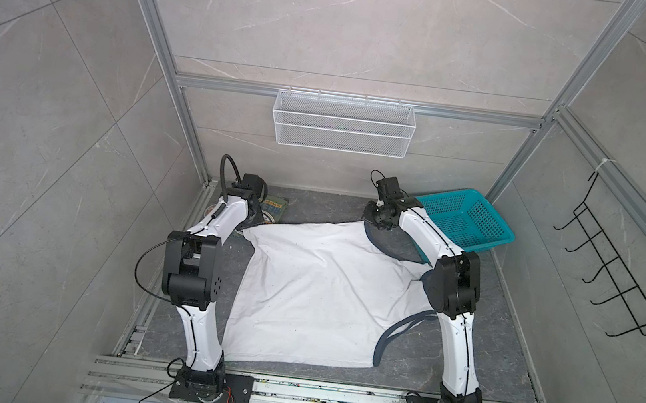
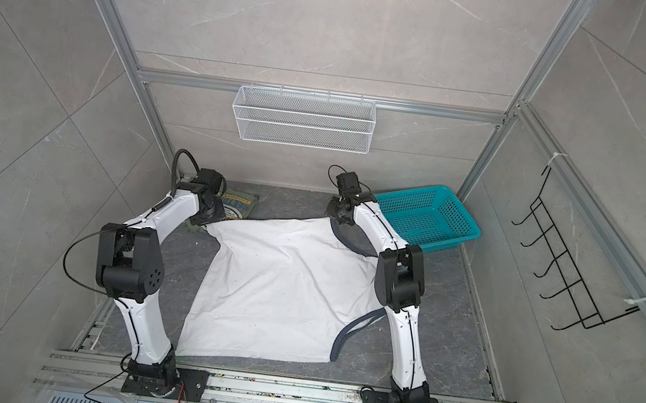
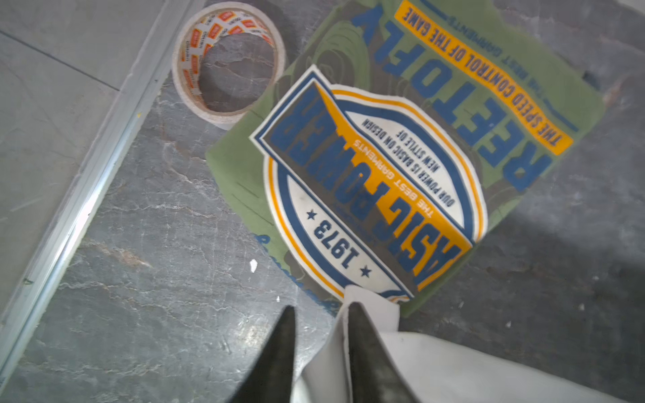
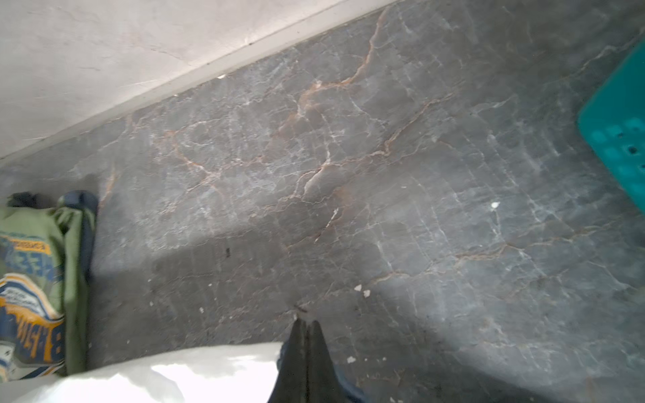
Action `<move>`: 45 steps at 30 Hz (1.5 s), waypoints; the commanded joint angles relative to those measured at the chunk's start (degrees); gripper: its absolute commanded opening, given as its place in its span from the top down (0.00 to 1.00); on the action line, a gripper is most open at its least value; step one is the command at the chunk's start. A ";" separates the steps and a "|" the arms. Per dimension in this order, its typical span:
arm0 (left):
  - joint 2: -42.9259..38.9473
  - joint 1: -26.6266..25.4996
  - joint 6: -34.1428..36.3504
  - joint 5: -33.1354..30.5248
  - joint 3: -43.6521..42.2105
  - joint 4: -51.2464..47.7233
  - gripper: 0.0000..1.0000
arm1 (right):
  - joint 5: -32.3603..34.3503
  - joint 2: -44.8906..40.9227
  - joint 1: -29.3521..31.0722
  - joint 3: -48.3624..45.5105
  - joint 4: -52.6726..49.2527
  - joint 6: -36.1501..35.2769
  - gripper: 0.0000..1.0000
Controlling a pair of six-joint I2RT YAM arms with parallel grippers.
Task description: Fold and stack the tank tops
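The white tank top (image 1: 314, 289) lies spread on the dark table between the arms, its dark grey trim curling at the right. Its back edge is stretched between both grippers. At the back left corner my left gripper (image 3: 321, 306) has its jaws apart, with white cloth (image 3: 436, 366) draped against one finger. My right gripper (image 4: 307, 321) is shut on the back right corner, white cloth and dark trim bunched at its fingers. The olive green tank top (image 3: 244, 164) lies folded, graphic up, at the back left (image 1: 276, 207), just past the left gripper.
A roll of tape (image 3: 227, 62) sits beside the green top near the left frame rail. A teal basket (image 1: 465, 220) stands at the back right, behind the right arm. A white wire basket (image 1: 343, 123) hangs on the back wall, and a black hook rack (image 1: 617, 280) on the right wall.
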 commanded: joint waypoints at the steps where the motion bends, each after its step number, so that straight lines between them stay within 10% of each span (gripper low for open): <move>1: 2.04 -0.06 2.24 2.84 4.12 -1.29 0.55 | 2.64 -0.08 0.12 2.28 -2.29 -1.86 1.00; 17: 6.35 3.34 -1.93 17.59 7.85 0.00 0.34 | 3.70 0.50 0.12 1.43 -2.91 -3.06 1.00; 23: 9.06 3.37 -2.18 18.55 9.47 -0.16 0.49 | 3.73 0.09 0.04 0.51 -2.63 -3.19 1.00; 31: 4.52 3.32 -2.41 11.89 9.79 -2.75 0.96 | 3.50 -5.78 0.07 -5.27 1.53 -3.78 1.00; 45: -2.74 2.47 3.16 0.14 6.95 -2.98 0.95 | 0.73 -6.15 0.27 -5.19 6.34 -2.90 1.00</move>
